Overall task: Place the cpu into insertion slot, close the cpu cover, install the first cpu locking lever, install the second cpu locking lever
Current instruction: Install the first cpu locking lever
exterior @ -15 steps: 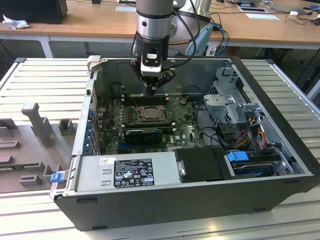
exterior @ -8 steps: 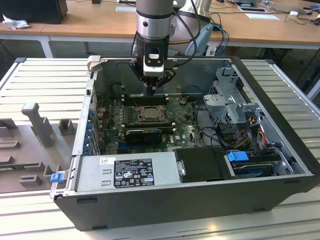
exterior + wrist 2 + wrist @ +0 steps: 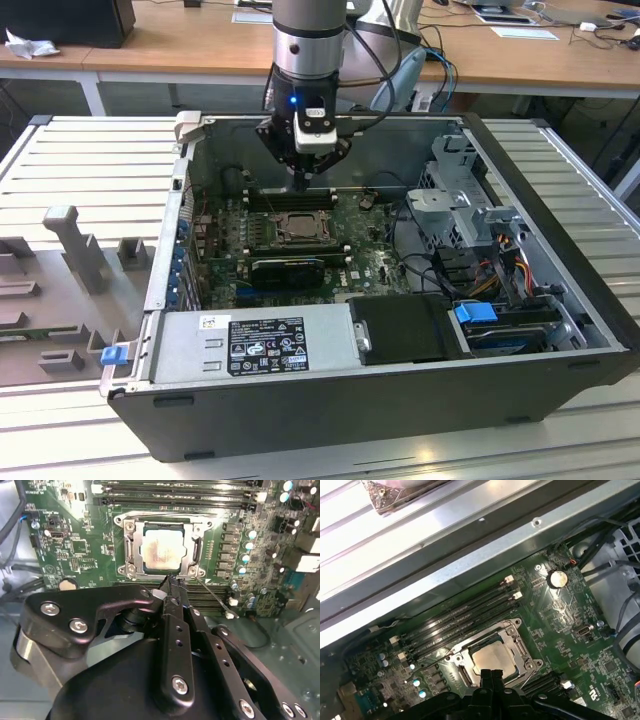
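- While the cpu [image 3: 162, 550] lies seated in the insertion slot [image 3: 188, 550], pale face up and level, the cpu cover [image 3: 131, 550] lies flat around it. I judge the first two steps done.
- One thin locking lever [image 3: 212, 596] slants out from the socket's corner across the green circuit board [image 3: 75, 545], and no catch holds it. By my judgement the lever steps are not yet done. I cannot make out the other lever.
- The gripper [image 3: 172, 582] hangs over the socket's far edge, close to that lever's root. Its fingers are drawn together and nothing shows between them. Whether the tip touches the lever or the cover, I cannot tell.
- The memory slots [image 3: 175, 495] run just beside the socket on its far side, and the case wall [image 3: 470, 545] rises beyond them.
- In the exterior view the long black card [image 3: 288, 268] lies near the socket's other side. The drive cage [image 3: 455, 195] stands well apart toward the exterior view's right.
- The case stands open above on the ribbed counter [image 3: 90, 160], so the arm has free room from overhead. The space is tightest low down, between the memory slots and the card.
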Robot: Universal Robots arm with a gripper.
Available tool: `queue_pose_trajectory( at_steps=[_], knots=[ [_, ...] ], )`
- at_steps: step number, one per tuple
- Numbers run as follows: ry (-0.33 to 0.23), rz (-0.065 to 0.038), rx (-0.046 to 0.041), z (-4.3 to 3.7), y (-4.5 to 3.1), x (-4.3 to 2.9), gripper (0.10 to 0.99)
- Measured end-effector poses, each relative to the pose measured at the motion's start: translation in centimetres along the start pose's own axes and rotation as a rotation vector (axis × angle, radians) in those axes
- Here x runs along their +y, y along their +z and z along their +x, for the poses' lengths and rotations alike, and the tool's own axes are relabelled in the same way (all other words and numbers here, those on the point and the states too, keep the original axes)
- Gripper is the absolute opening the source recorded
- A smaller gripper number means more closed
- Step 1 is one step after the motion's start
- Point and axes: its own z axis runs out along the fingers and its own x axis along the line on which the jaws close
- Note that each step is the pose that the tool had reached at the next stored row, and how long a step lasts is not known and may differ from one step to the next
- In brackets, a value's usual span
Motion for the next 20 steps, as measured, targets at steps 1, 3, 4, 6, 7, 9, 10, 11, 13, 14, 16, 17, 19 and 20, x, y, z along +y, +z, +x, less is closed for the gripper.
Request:
queue_pose_trajectory(
  at_steps=[1, 3, 4, 6, 7, 9, 10, 11, 13, 14, 16, 17, 19, 20],
  knots=[
    [-0.011, 0.000, 0.0004, 0.00, 0.00, 0.00, 0.106],
    [-0.042, 0.000, 0.0011, 0.00, 0.01, 0.00, 0.106],
    [-0.053, 0.000, 0.0014, 0.00, 0.01, 0.00, 0.106],
    [-0.071, 0.000, 0.0019, 0.00, 0.02, 0.00, 0.106],
    [-0.081, 0.000, 0.0021, 0.00, 0.02, 0.00, 0.106],
    [-0.110, 0.000, 0.0029, 0.00, 0.03, 0.00, 0.106],
    [-0.143, 0.001, 0.0037, 0.00, 0.05, 0.00, 0.106],
    [-0.171, 0.001, 0.0044, 0.00, 0.07, 0.00, 0.106],
    [-0.211, 0.001, 0.0054, 0.00, 0.12, 0.00, 0.106],
    [-0.228, 0.001, 0.0059, 0.00, 0.13, 0.00, 0.106],
    [-0.267, 0.001, 0.0069, 0.01, 0.18, -0.01, 0.106],
    [-0.293, 0.001, 0.0076, 0.01, 0.22, -0.01, 0.106],
    [-0.340, 0.001, 0.0088, 0.01, 0.30, -0.01, 0.106],
    [-0.373, 0.002, 0.0096, 0.01, 0.38, -0.01, 0.106]
  ],
)
